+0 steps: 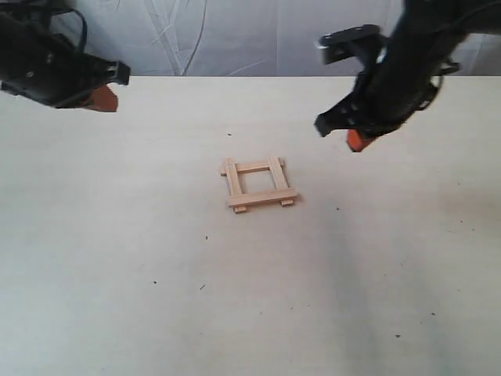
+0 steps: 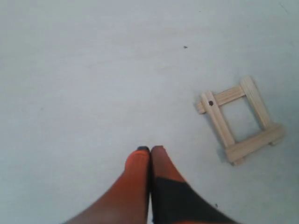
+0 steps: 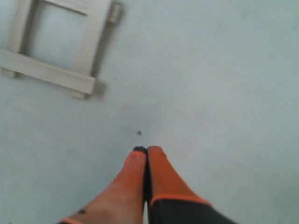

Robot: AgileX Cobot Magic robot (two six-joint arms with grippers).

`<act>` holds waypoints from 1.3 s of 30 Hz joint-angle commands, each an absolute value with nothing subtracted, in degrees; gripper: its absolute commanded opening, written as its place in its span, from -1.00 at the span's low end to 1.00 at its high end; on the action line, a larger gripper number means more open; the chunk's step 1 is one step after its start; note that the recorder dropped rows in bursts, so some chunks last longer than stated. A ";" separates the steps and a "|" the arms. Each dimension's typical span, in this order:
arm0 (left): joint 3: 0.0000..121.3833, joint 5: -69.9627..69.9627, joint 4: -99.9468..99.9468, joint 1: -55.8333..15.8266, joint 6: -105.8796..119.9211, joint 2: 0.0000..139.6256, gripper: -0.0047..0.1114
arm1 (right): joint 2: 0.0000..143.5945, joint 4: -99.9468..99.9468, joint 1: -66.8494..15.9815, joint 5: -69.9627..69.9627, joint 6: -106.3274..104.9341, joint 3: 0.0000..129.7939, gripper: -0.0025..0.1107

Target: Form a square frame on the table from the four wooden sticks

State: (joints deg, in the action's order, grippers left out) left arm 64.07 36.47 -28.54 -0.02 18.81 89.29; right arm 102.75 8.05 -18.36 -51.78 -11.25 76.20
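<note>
The four pale wooden sticks lie overlapped as a small square frame (image 1: 259, 184) at the middle of the beige table (image 1: 117, 258). Their ends stick out at the corners. The same frame (image 2: 239, 120) shows in the left wrist view, one stick with a small hole, and partly in the right wrist view as the frame (image 3: 51, 46). My left gripper (image 1: 104, 98) hovers at the far left, well away from the frame, its orange fingers (image 2: 138, 163) pressed together and empty. My right gripper (image 1: 356, 141) hangs above the table to the right of the frame, also shut and empty.
Small dark specks (image 1: 154, 282) dot the tabletop. A pale wrinkled backdrop (image 1: 235, 35) rises behind the table's far edge. Bare table surface surrounds the frame on every side.
</note>
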 commanded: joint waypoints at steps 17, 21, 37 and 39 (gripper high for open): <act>30.64 10.97 -27.66 0.37 22.00 36.47 -0.92 | 32.50 9.12 -7.43 -4.05 -8.75 22.73 -0.96; 30.64 11.11 -27.42 0.37 22.12 35.08 -0.92 | 25.58 9.12 -7.43 -5.47 -8.75 22.45 -0.96; 30.64 10.74 -21.84 0.37 22.00 35.03 -0.92 | 14.28 9.27 0.24 -4.37 -8.75 19.15 -0.96; 30.64 10.74 -21.84 0.37 22.00 35.03 -0.92 | 13.46 9.27 1.93 -5.46 -8.75 17.29 -0.96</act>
